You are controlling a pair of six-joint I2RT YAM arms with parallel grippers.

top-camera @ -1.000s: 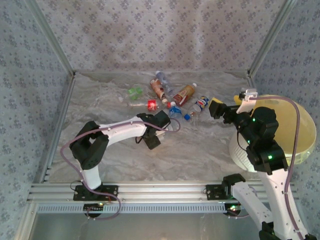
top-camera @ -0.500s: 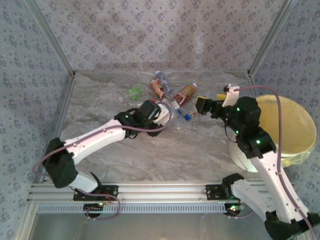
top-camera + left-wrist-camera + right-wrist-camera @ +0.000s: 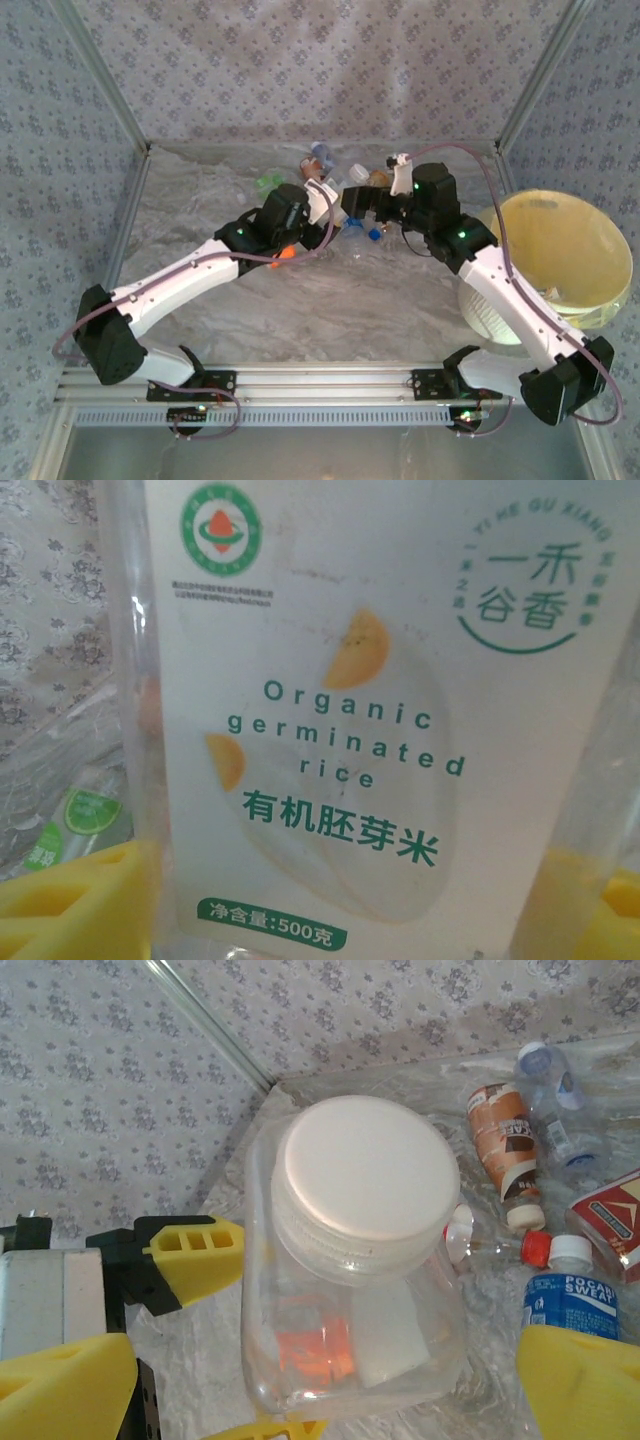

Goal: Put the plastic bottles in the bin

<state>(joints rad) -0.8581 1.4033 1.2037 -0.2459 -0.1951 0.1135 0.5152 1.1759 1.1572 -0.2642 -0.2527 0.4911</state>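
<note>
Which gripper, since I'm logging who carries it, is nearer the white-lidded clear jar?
Left. The left gripper clamps the jar by its sides; the right gripper hangs open facing its lid, fingers apart and not touching.

Lab rig: aluminium frame (image 3: 330, 382), patterned cloth walls (image 3: 300, 70).

Two arms are reaching in, carrying two tools: the left tool (image 3: 322, 203) and the right tool (image 3: 368, 203). One bin (image 3: 485, 305) is standing on the bench. Among the containers showing are:
- one white-lidded jar (image 3: 360, 1175)
- one brown-labelled bottle (image 3: 505, 1145)
- one blue-capped bottle (image 3: 545, 1065)
- one red-capped bottle (image 3: 495, 1245)
- one blue-labelled bottle (image 3: 565, 1300)
- one red-labelled bottle (image 3: 610, 1215)
- one green-labelled bottle (image 3: 80, 820)
</note>
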